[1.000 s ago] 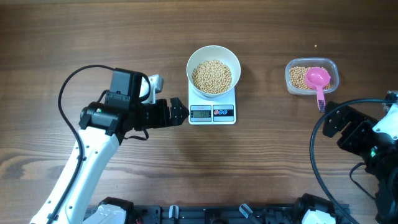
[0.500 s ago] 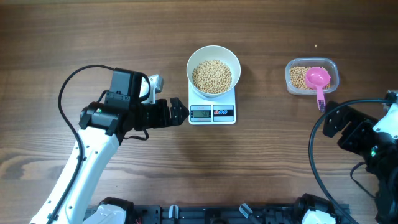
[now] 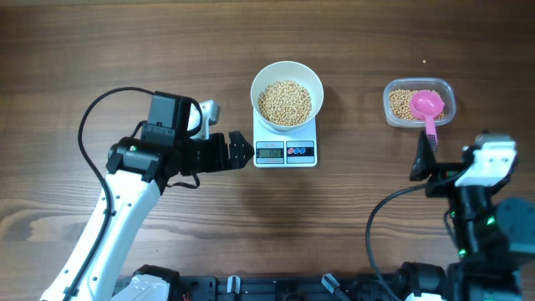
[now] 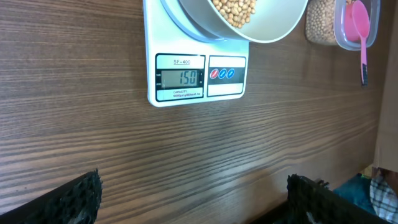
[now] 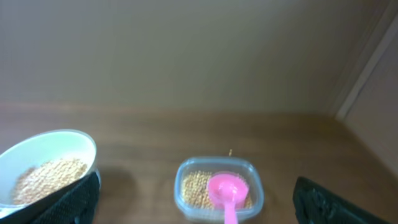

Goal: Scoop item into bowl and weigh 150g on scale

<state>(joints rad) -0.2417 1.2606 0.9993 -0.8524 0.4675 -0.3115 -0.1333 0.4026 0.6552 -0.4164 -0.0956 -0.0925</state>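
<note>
**Verification of the reading, with nothing touching the scale**

Weighing is judged to be at its checking stage. Nearest the robot, the left gripper (image 3: 242, 151) is seen with its fingers spread wide and nothing held, just beside the left edge of the scale (image 3: 285, 152) but apart from it. The right gripper (image 3: 451, 171) is likewise spread and empty, low at the right of the table (image 3: 334, 217), short of the scoop handle.

On the scale's display (image 4: 180, 78), 150 is read in the left wrist view. For the step to be done well, the figure should be allowed to settle, and no finger or cable should be rested on the platform or the bowl (image 3: 257, 84), since any contact would falsify the number. The table should not be jolted either.

Further back, the bowl is seated on the scale and is well filled with beans (image 3: 284, 102). Farthest to the right, the pink scoop (image 3: 428, 107) is laid in the clear container (image 3: 389, 104), on the beans left there. No further scooping is judged necessary unless the reading drifts.
</note>
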